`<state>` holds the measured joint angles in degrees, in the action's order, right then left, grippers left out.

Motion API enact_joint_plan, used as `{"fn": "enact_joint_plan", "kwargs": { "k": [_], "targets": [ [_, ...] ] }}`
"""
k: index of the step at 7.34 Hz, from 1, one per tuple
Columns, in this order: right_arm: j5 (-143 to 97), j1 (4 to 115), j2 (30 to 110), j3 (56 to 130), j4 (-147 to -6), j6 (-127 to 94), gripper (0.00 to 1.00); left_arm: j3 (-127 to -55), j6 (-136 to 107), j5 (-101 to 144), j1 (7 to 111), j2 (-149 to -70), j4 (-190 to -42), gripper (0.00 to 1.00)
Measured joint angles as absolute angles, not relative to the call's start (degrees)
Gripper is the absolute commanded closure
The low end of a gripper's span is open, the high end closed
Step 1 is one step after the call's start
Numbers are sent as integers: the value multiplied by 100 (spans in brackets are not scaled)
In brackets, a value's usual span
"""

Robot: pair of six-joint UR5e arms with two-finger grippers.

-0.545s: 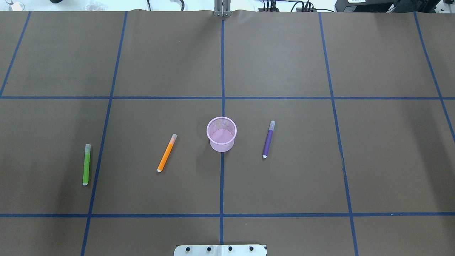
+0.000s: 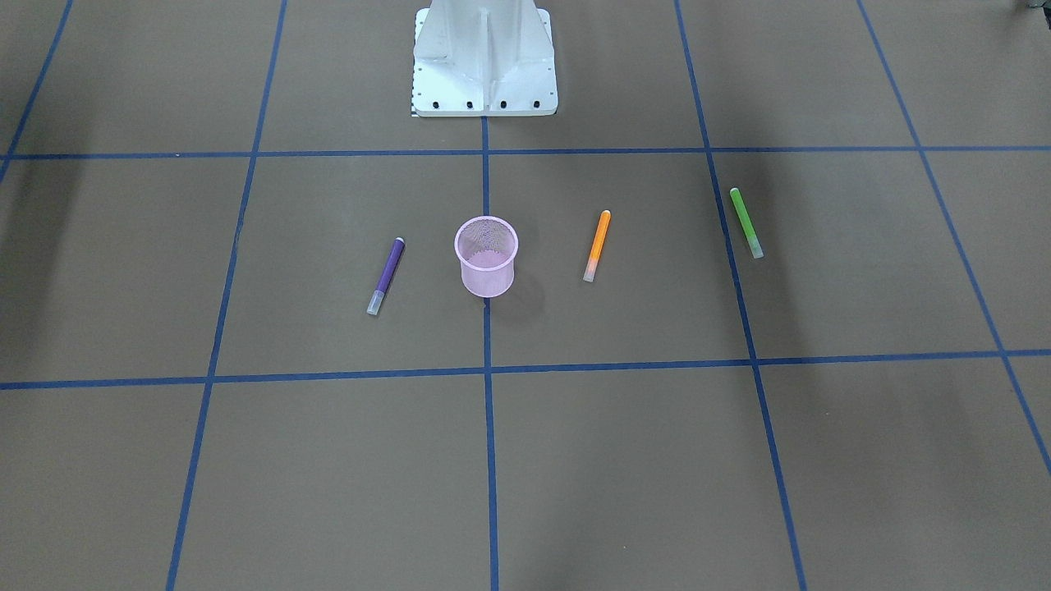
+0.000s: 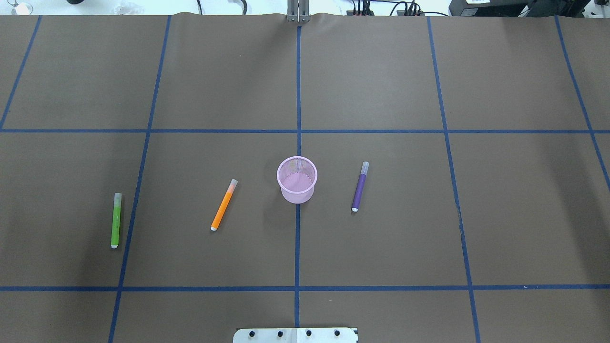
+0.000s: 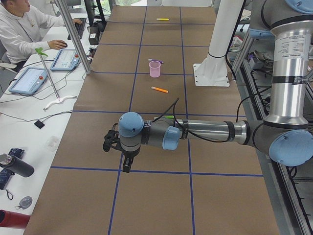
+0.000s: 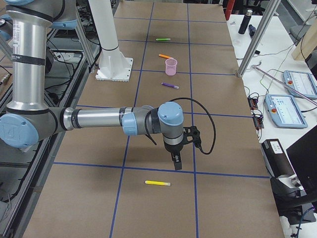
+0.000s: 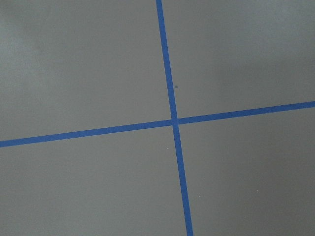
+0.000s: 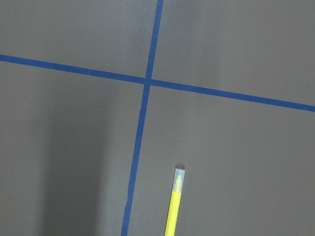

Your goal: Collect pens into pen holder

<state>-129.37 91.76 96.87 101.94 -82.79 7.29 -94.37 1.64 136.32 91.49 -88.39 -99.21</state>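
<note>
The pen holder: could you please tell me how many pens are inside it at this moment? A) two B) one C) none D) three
C: the pen holder stands empty, while the purple pen, orange pen, green pen and yellow pen all lie outside it.

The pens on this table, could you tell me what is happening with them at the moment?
Nothing is being handled yet. The purple pen lies on one side of the empty holder, the orange pen and green pen on the other. The yellow pen lies far off at the table's right end, with the right gripper hanging close by. The left gripper hangs over the opposite end.
</note>
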Motion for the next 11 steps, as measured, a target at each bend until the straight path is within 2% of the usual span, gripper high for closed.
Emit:
{"fn": "enact_joint_plan", "kwargs": {
  "k": [4,8,9,11],
  "targets": [
    [-13255,9168,9743,10106,-7557,654,0,-9477,117,13522,9134,-8974,-11008,0],
    [-13283,8956,10012,9992,-7199,2,2,-9479,123,13518,9132,-9020,-11217,0],
    [-13164,8826,10148,9762,-6705,-447,2,-9487,123,13518,9132,-9023,-11231,0],
    [-12937,8495,10291,8728,-4915,-1516,4,-9402,123,13517,9126,-9025,-11469,0]
  ]
}}
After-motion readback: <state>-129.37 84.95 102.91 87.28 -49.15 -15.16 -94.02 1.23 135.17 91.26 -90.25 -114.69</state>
